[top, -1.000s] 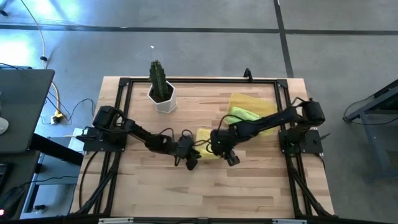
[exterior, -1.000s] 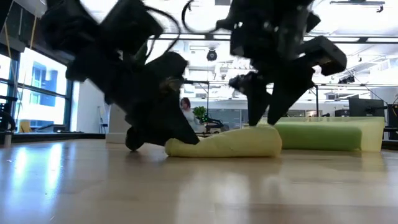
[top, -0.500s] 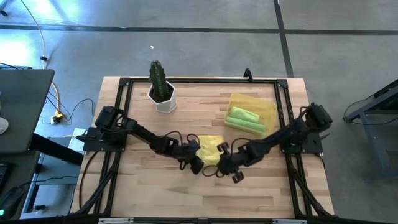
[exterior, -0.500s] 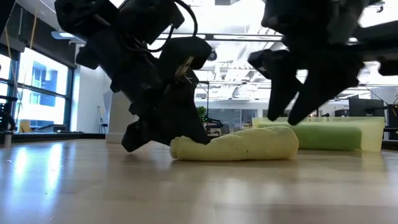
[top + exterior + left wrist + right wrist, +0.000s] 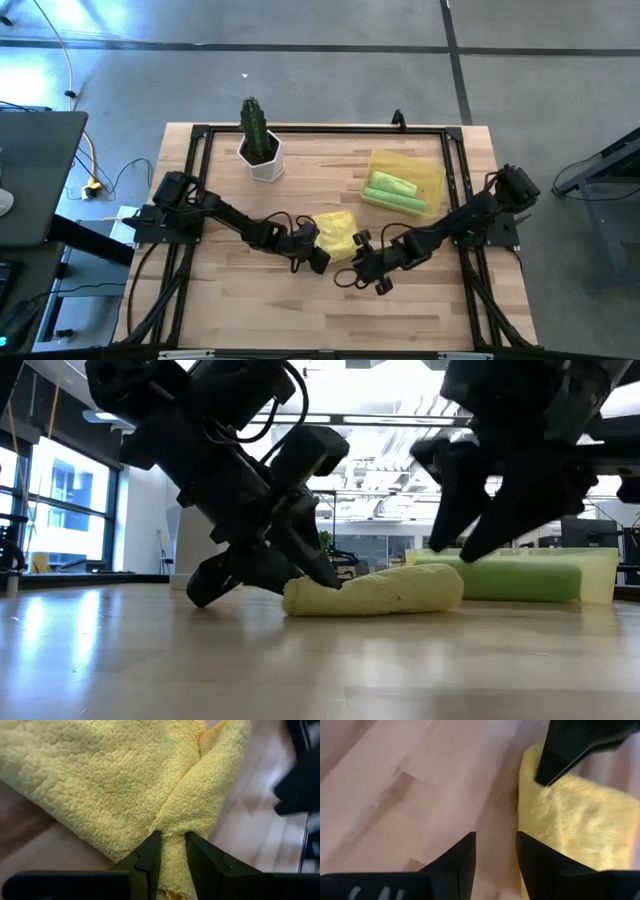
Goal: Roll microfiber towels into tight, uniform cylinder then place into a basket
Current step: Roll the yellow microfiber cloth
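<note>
Open-plan lab, glass walls, ceiling lights [image 5: 400, 422]

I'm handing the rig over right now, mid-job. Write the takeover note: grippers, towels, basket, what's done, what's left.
Left gripper: shut on a fold of the yellow towel at mid-table.
Right gripper: fingers slightly apart with nothing between them, above bare wood just beside that towel.
Basket: far right of the table, two rolled green towels inside.
Done: two green rolls placed.
Left: the yellow towel is only loosely bunched; finish rolling it tight and put it in the basket. No other towel can be seen.
</note>
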